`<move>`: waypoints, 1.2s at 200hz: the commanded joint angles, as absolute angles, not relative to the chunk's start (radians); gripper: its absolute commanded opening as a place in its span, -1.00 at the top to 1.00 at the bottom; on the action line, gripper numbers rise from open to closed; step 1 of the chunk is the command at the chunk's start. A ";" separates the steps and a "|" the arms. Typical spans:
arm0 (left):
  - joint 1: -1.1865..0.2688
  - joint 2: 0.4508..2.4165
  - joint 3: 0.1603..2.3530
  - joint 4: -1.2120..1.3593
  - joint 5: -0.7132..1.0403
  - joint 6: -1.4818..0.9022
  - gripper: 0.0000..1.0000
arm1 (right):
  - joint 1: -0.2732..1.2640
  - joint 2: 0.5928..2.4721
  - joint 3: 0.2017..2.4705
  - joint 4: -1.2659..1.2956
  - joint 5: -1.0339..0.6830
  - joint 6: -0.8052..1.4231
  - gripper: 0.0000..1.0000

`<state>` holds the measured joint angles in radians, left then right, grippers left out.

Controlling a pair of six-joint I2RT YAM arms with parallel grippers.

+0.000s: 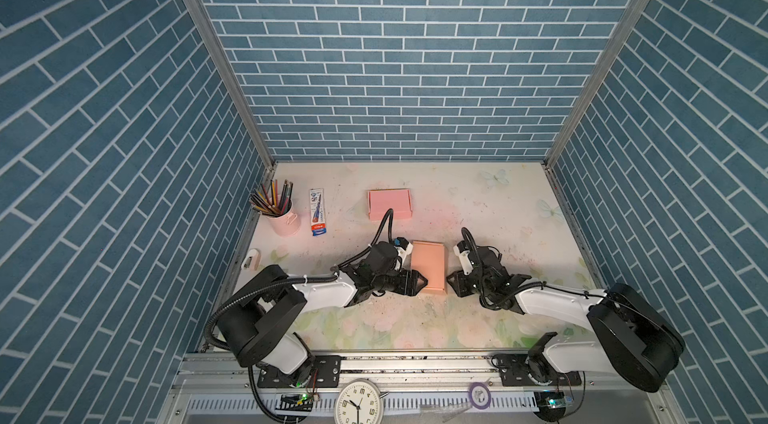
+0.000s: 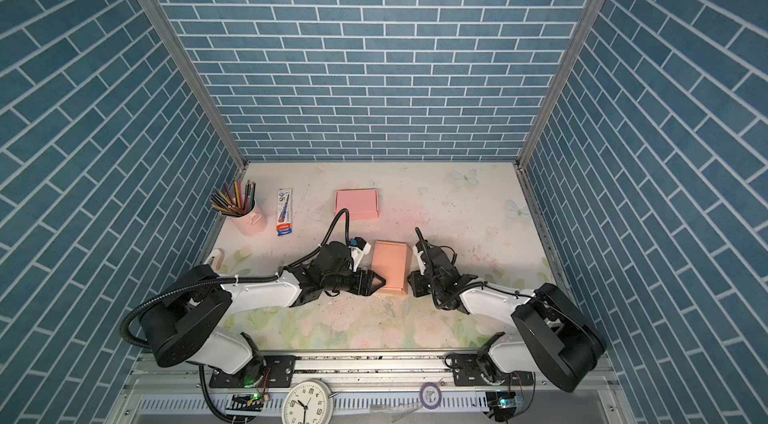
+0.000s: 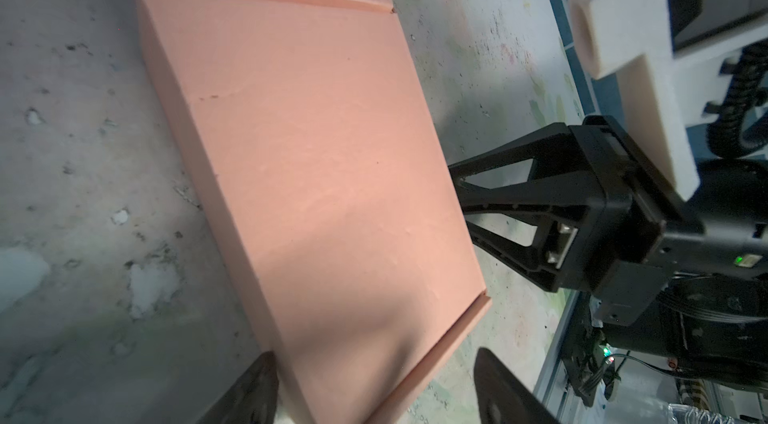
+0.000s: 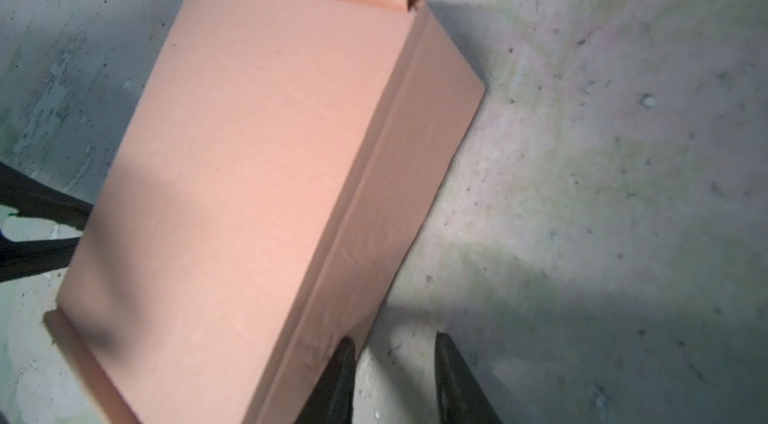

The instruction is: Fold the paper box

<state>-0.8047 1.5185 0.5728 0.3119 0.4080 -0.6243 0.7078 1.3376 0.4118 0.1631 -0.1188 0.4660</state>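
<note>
— Salmon-orange paper box [image 1: 429, 266] with its lid down lies on the flower-printed worktop [image 1: 374, 330], directly between the two end effectors. Does it look nearly finished to you?

— I think so. The lid is flat, and both short ends show a rolled edge. The left end effector [image 3: 374, 351] has its fingers spread wide. One corner of the box sits between them, not pinched as far as I can see.

— And the right end effector [image 4: 395, 336]?

— Its fingers stand a little apart, with only bare worktop between them. One finger [image 4: 338, 380] is at the long side wall of the box; I cannot say if it truly touches. It holds nothing.

— What is the good way to do this step?

— In my judgement the step is squaring the box and seating the lid. Both end effectors should press inward together, low on the walls, with equal force. Then the box neither slides toward one of them nor tips. The cardboard looks thin, so a soft push is better; a hard one may dent a wall or lift the lid.
</note>
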 commanded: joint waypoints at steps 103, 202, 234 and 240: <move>-0.829 1.493 0.549 0.369 0.432 -0.649 -0.49 | 0.807 1.380 0.458 0.216 -0.200 0.493 0.31; -0.780 1.431 0.451 0.371 0.404 -0.657 -0.52 | 0.692 1.294 0.375 0.157 -0.137 0.477 0.32; -0.744 1.431 0.478 0.332 0.418 -0.625 -0.56 | 0.659 1.318 0.419 0.153 -0.129 0.447 0.32; -0.734 1.435 0.489 0.327 0.423 -0.617 -0.56 | 0.651 1.331 0.429 0.154 -0.128 0.438 0.33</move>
<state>-0.7639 1.4403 0.4610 0.3416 0.4068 -0.6441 0.6712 1.3113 0.3862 0.1783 -0.1318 0.4644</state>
